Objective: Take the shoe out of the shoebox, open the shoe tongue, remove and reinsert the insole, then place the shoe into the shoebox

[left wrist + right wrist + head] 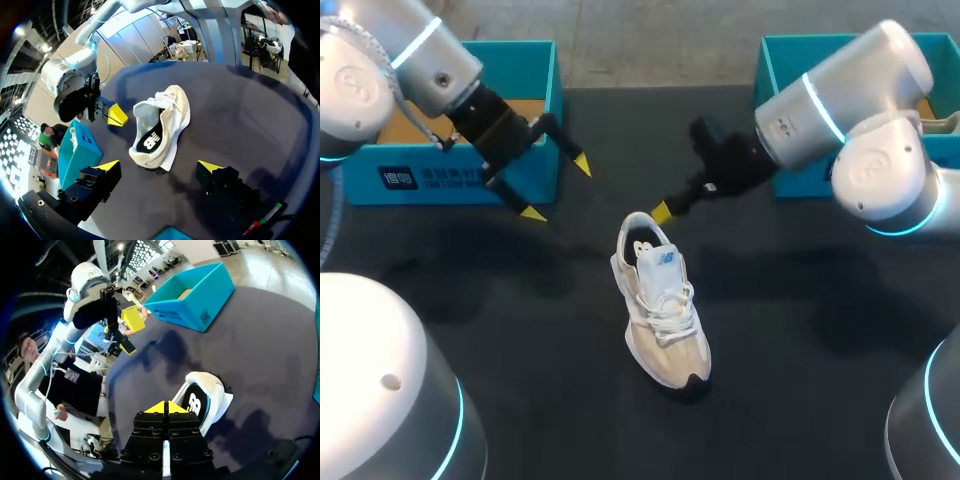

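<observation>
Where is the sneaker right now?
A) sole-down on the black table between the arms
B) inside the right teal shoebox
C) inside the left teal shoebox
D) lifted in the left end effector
A: the sneaker rests sole-down on the black table, outside the left teal shoebox and the right teal shoebox.

Left arm (430, 60) enters at the far left corner of the table (800, 300), left gripper (558, 188) angled downward with fingers spread wide; right arm (840, 100) enters at the far right, right gripper (662, 211) pointing toward the table's middle, fingertips pressed together.
</observation>
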Controlling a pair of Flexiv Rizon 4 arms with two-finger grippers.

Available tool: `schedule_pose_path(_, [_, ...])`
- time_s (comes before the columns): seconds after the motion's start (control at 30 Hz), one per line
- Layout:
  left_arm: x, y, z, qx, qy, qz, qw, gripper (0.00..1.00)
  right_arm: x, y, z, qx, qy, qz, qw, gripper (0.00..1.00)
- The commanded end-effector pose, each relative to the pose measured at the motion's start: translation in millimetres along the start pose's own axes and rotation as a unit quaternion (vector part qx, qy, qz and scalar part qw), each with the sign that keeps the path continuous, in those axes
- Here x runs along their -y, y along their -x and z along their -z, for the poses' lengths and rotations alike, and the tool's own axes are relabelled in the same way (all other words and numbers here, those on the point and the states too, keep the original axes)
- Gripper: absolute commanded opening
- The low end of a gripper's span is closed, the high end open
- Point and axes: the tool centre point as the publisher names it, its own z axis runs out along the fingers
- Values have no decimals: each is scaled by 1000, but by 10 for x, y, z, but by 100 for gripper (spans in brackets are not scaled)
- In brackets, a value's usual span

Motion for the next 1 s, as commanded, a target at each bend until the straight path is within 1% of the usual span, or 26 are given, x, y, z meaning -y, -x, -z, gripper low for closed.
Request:
schedule_pose_path(0.03, [9,-82,144,-7,0,-4,1000,100,45,-19,27,2,7,0,1000,0])
schedule_pose_path(0.1, [4,-95,204,-9,-8,-7,1000,100,45,-19,27,2,7,0,1000,0])
schedule_pose_path(0.23, [-19,-146,338,-29,9,-8,999,100,45,-19,27,2,7,0,1000,0])
schedule_pose_path(0.43, [-97,-243,612,-21,41,5,999,100,45,-19,27,2,7,0,1000,0])
schedule_pose_path(0.63, [-156,-327,879,-7,64,16,998,100,45,-19,27,2,7,0,1000,0])
schedule_pose_path(0.77, [-187,-374,997,-5,74,21,997,100,35,-7,-19,61,-7,-41,997,0])
schedule_pose_path(0.83, [-207,-392,1032,-5,77,23,997,100,35,-7,-38,90,-21,-58,994,0])
schedule_pose_path(0.93, [-217,-410,1087,-7,81,25,996,100,10,-80,3,134,-40,-78,987,0])
schedule_pose_path(1.0, [-231,-419,1115,-7,83,26,996,100,3,-119,16,162,-46,-88,982,0])
